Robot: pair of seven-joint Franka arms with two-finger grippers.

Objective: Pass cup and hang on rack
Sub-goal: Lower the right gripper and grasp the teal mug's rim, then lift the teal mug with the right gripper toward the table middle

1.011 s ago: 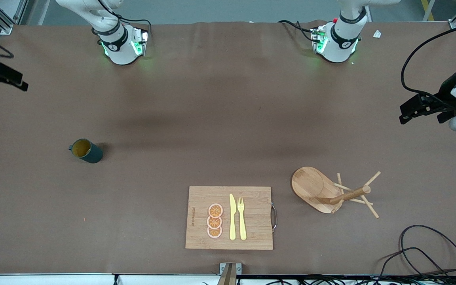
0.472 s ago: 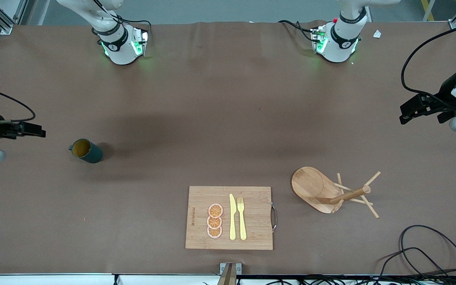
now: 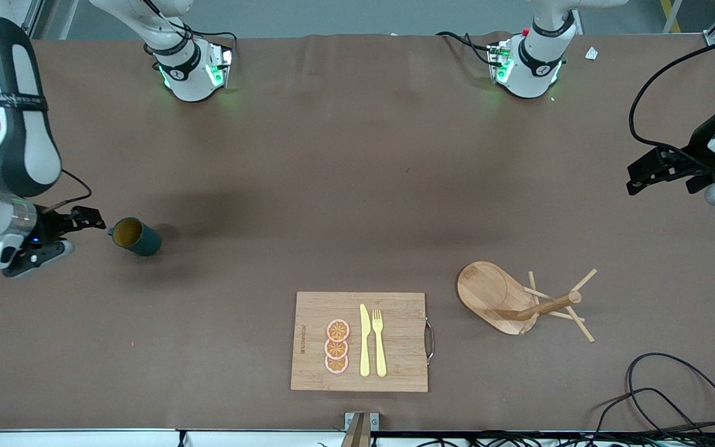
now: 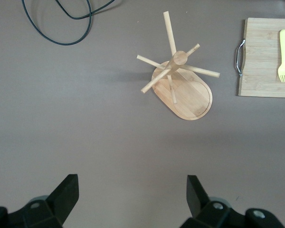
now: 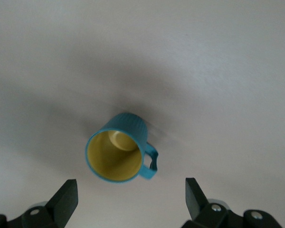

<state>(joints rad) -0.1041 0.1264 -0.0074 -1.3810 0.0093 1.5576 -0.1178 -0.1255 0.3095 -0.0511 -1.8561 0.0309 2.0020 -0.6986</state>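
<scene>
The dark teal cup (image 3: pixel 136 236) stands upright on the brown table toward the right arm's end, its handle turned toward my right gripper. In the right wrist view the cup (image 5: pixel 118 152) shows its yellow inside, ahead of the fingers. My right gripper (image 3: pixel 78 233) is open and empty, still well above the cup and apart from it; it also shows in its own wrist view (image 5: pixel 131 192). The wooden rack (image 3: pixel 506 298) stands toward the left arm's end and shows in the left wrist view (image 4: pixel 185 92). My left gripper (image 3: pixel 634 177) is open and empty, and the left arm waits above the table's end; it also shows in its own wrist view (image 4: pixel 133 190).
A rectangular wooden cutting board (image 3: pixel 395 360) with a yellow knife, a fork and three orange slices lies near the front camera, between cup and rack. Black cables (image 3: pixel 661 397) lie at the table's corner near the rack.
My right arm has swung in from the table's end and brought its open gripper down toward the cup, still well above it. The left arm, cup and rack have not moved.
</scene>
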